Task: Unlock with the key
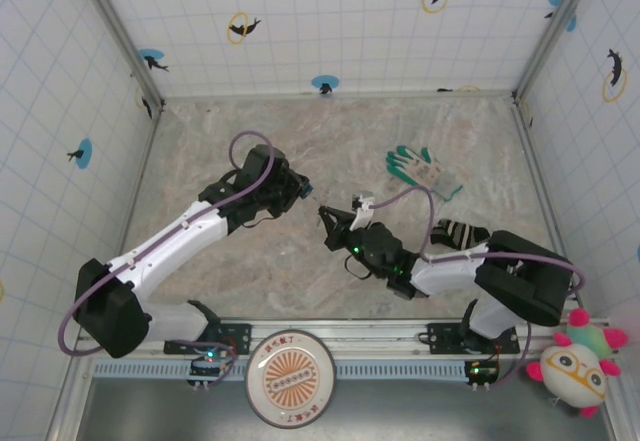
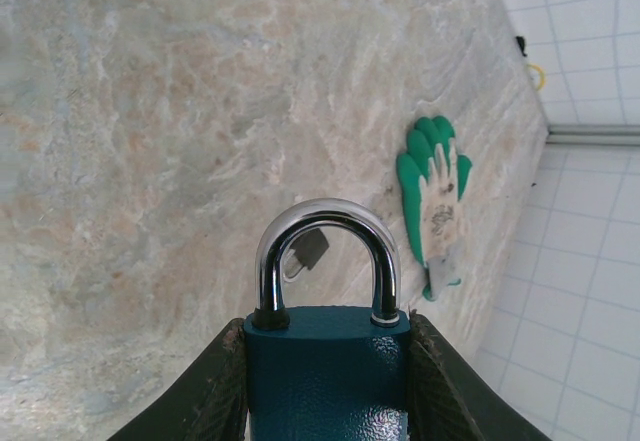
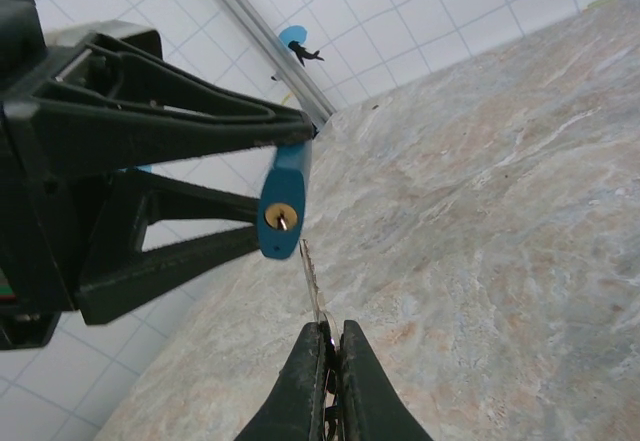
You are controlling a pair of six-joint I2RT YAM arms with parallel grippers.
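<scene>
We grip the teal-blue metal padlock (image 3: 283,196) in our left end effector (image 1: 292,189), chrome shackle (image 2: 328,223) shut, and pinch the thin silvery metal key (image 3: 310,276) in our right end effector (image 3: 332,346), its tip just beneath the brass keyhole (image 3: 281,218), so inserting and turning remain undone.

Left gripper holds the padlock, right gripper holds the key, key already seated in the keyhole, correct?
Not seated: the right wrist view shows the key stopping beside the lower edge of the padlock, outside its brass keyhole. The left gripper holds the padlock, the right gripper the key.
</scene>
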